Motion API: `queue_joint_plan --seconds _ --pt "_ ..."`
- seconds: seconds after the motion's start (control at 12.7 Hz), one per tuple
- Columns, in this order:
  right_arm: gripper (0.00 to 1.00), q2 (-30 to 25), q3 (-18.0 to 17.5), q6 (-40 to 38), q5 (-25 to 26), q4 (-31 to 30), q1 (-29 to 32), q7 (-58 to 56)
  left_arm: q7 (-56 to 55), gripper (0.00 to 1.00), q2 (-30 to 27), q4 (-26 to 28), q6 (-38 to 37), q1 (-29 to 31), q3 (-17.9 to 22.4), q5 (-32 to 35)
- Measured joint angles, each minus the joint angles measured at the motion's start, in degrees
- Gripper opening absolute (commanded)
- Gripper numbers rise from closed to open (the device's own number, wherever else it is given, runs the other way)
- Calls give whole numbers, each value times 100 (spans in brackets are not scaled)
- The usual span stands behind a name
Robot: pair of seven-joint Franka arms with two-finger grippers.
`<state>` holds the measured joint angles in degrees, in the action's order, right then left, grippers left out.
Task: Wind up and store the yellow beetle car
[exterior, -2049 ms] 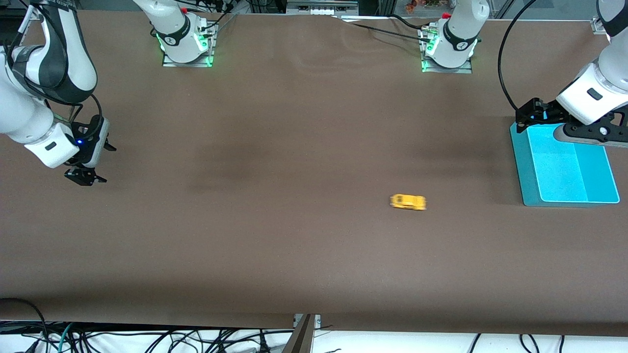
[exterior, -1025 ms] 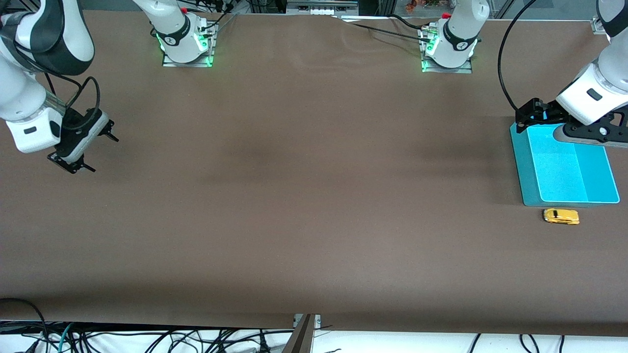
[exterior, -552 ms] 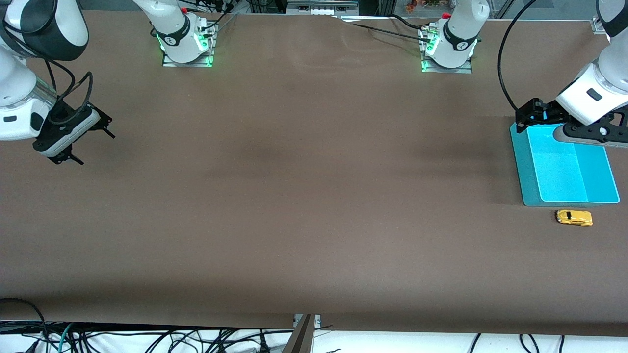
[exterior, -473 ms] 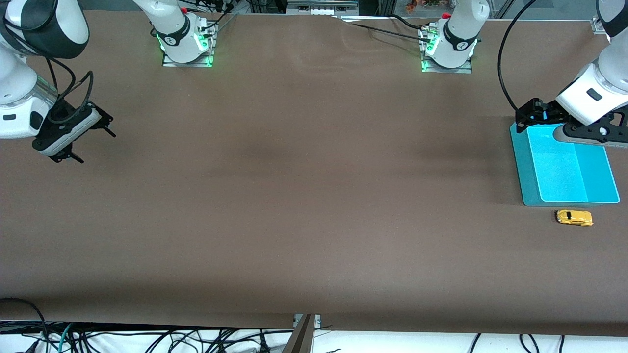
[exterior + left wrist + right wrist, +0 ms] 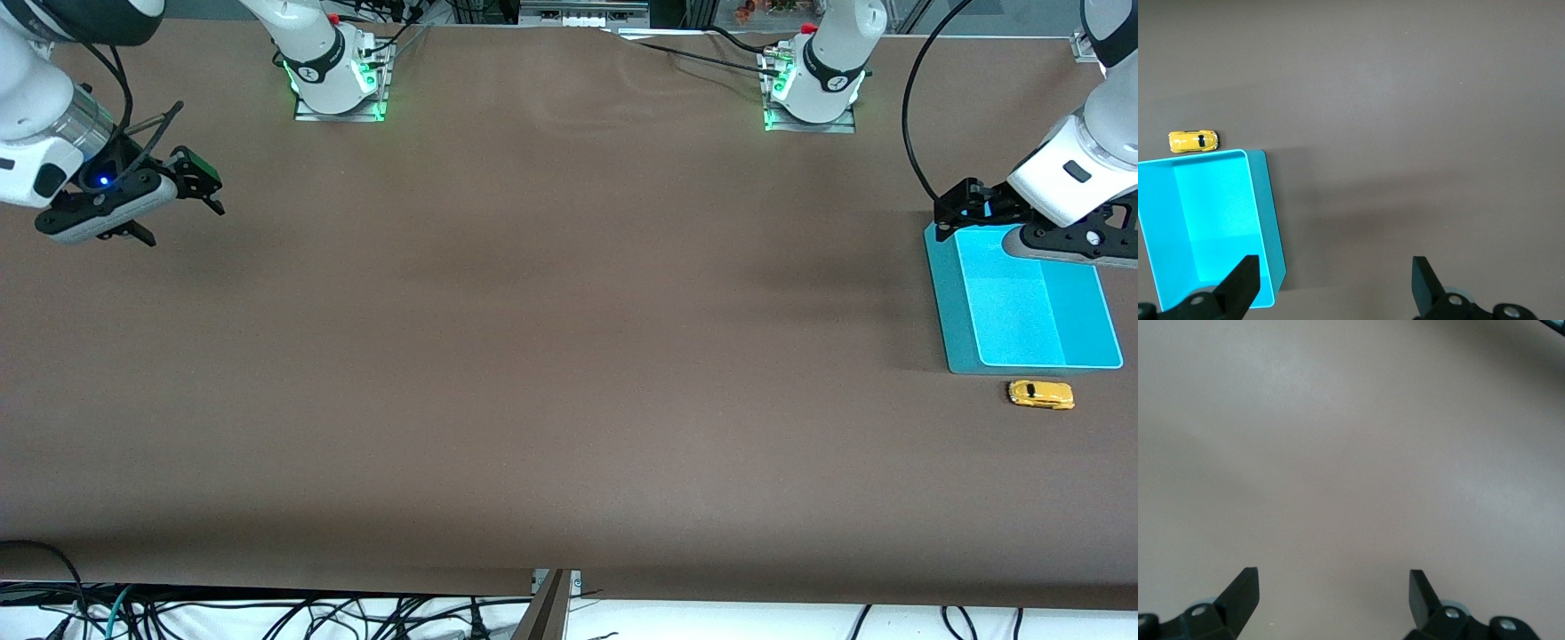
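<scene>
One yellow beetle car (image 5: 1040, 395) just beside one cyan tray (image 5: 949, 293), both claws spread

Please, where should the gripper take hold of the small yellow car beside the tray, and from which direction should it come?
Probably from above, closing across the narrow width of the yellow beetle car, on its two long flanks at mid-body. It stands on its wheels on the table, lengthwise along the near wall of the cyan tray but apart from it. The open left gripper is above the tray.
</scene>
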<state>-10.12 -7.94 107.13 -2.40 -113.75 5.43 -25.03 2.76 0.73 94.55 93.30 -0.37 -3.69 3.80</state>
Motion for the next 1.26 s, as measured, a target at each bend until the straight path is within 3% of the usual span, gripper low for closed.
queue_joint_plan --seconds 0.47,1.26 --pt "99 -73 244 -383 0 400 -101 644 0 100 20 0 0 87 23 0" --pt "99 93 256 -770 0 798 -118 659 0 100 49 0 0 87 23 0"
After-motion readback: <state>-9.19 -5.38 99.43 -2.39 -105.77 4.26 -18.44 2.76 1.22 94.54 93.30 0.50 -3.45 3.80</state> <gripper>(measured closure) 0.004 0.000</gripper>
